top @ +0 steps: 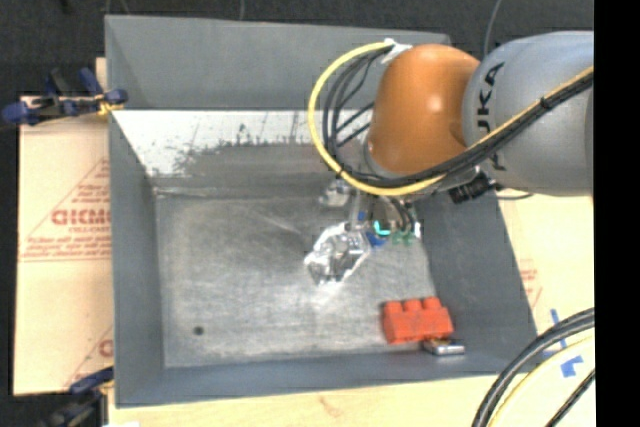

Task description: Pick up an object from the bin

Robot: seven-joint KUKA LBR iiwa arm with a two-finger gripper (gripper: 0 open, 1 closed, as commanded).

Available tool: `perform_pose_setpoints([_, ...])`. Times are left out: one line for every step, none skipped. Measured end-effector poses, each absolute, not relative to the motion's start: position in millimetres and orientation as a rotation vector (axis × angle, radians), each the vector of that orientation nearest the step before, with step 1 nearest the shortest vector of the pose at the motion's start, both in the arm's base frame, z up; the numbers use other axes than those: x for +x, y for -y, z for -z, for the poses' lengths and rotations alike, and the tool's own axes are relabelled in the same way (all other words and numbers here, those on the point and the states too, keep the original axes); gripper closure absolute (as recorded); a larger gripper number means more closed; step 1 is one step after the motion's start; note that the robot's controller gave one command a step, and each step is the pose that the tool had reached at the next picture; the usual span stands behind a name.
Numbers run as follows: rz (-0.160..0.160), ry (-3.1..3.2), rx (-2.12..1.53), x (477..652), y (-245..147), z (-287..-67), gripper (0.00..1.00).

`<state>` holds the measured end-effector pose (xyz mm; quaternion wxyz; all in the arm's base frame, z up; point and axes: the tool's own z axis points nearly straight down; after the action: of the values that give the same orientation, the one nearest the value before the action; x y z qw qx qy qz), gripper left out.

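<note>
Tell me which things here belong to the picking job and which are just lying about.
Job: gripper, low over the middle of the floor; grey bin; red block, the nearest pickable thing, at lower right.
Lying about: small silver piece beside the block; dark speck on the floor at lower left.
</note>
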<state>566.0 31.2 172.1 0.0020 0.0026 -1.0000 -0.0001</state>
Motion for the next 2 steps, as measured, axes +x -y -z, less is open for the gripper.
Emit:
perform_pose_setpoints([0.002, 3.146, 0.007, 567.8, -31.6, -176.6, 1.0])
perform_pose_setpoints([-0.004, 3.149, 0.166, 528.1, 6.4, -308.4, 1.0])
